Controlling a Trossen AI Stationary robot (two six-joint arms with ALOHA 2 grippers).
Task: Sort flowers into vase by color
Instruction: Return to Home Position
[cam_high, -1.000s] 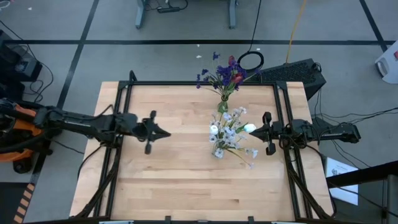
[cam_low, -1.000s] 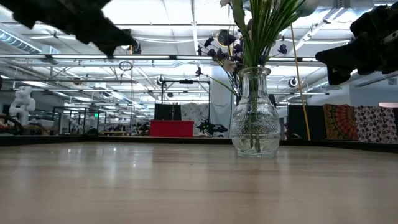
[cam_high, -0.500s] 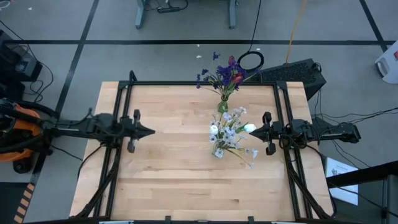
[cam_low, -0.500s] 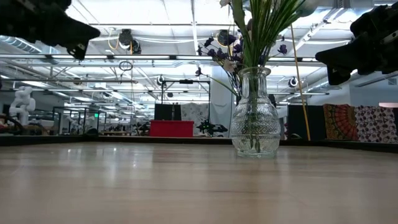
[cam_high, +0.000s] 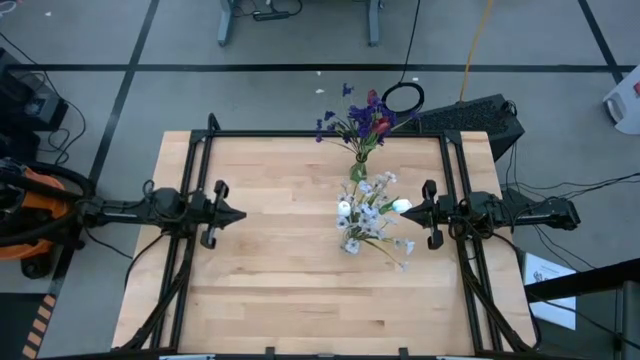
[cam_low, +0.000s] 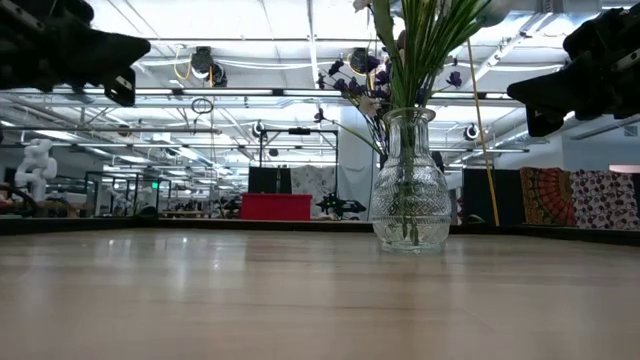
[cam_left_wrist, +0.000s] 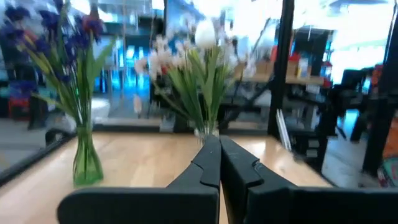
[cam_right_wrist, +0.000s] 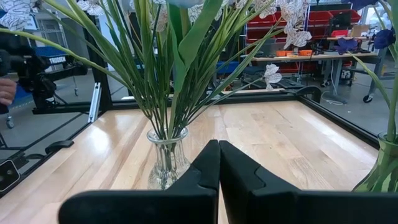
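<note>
Left gripper (cam_high: 238, 215): hovering over the left side of the table (cam_high: 290, 290), jaws pressed together with nothing between them.
Right gripper (cam_high: 405, 211): hanging at the right side, jaws likewise closed on nothing (its wrist view is showing the two dark tips meeting edge to edge).
White flowers (cam_high: 368, 212): standing in the clear vase (cam_low: 410, 195), right of the table's middle, blossoms fanning out wide above the neck.
Purple-blue sprays (cam_high: 350, 120): sitting with the red bud (cam_high: 381, 126) in the slim green vase (cam_high: 358, 172), at the far edge just behind the white bunch.
Key relation: the white bunch is lying straight ahead of the right gripper and near it. The left gripper is well apart, across open wood, so the right arm is the nearer one.
Long axis: the stems (cam_right_wrist: 155, 93) are rising upright from the vase mouths and splaying outward. Any arm travel is looking safest kept level and away from them, not across.
Materials: the clear vase is looking like cut, dimpled glass with a bulbous belly and narrow neck. The green one is smooth and tapering. Leaves are long, flat blades, blossoms small and papery, the tabletop pale wood planks.
Progress: I'm judging the sorting finished, with both arms parking.
</note>
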